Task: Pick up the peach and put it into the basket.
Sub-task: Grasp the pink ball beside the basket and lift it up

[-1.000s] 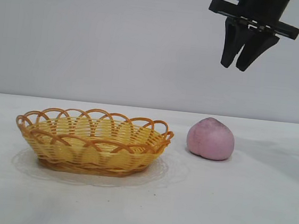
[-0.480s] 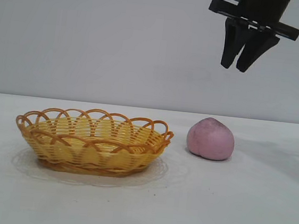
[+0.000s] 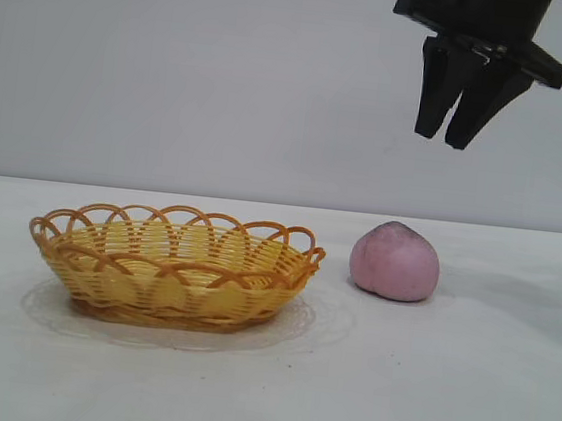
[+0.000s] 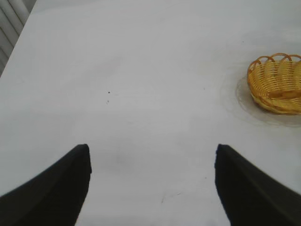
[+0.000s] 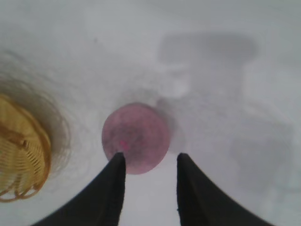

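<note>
- The right tool (image 3: 447, 140) hangs high over the tabletop (image 3: 463, 391), its two fingers a narrow gap apart and holding nothing.
- The peach (image 3: 396, 262) sits on the tabletop well below the tool and a little to its left in the exterior view; in the right wrist view it shows just past the fingertips, off toward one finger.
- The basket (image 3: 169, 271) stands apart from the peach, farther off on that same side, with nothing in it.
- The left tool (image 4: 150, 188) hovers over bare tabletop, fingers wide apart, with the basket far off at the edge of its view.
- Risk: the gap looks narrower than the peach, so a descent without opening wider would likely press the fingertips onto the fruit and roll it away.
- Risk: the tool is not centred over the peach; a straight drop could land one finger on top of it.
- Compared with a second ago, the right tool has tilted slightly and sits a touch lower; peach and basket lie as before.
</note>
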You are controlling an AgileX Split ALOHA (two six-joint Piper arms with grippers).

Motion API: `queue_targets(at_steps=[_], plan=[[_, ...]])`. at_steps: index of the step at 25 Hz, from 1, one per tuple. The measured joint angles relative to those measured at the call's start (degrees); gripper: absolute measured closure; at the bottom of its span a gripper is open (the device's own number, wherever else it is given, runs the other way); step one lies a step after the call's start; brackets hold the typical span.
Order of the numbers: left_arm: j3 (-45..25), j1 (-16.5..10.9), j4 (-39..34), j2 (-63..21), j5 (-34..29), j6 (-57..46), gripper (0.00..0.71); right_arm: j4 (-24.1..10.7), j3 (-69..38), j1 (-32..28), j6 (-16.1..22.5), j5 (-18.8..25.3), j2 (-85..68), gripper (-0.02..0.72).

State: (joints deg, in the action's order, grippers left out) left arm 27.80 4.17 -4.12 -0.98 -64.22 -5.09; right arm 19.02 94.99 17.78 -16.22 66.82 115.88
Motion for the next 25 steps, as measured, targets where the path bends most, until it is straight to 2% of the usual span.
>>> queue_targets(at_steps=[7,9,12,13,16,20,25], plan=[[0.00,-0.21,0.00,0.00,0.00,0.08,0.225,0.00,0.00,3.55,0.13,0.38,5.05,0.492],[0.00,-1.35,0.00,0.00,0.00,0.08,0.225,-0.57,0.00,3.89,0.34,0.19,7.40,0.492],[0.00,-5.02,0.00,0.00,0.00,0.08,0.225,-3.06,0.00,4.37,0.39,-1.03,11.37,0.492],[0.00,-6.49,0.00,0.00,0.00,0.08,0.225,-4.27,0.16,4.62,0.65,-1.31,12.03,0.594],[0.00,-9.12,0.00,-0.09,0.00,0.08,0.225,-6.23,0.35,5.57,1.44,-2.18,10.82,0.703],[0.00,-9.75,0.00,-0.09,0.00,0.08,0.225,-6.07,0.14,9.36,-0.05,-4.05,4.67,0.703],[0.00,-9.73,0.00,-0.09,0.00,0.08,0.225,-4.39,0.24,17.35,-1.15,-6.19,-2.62,0.703]])
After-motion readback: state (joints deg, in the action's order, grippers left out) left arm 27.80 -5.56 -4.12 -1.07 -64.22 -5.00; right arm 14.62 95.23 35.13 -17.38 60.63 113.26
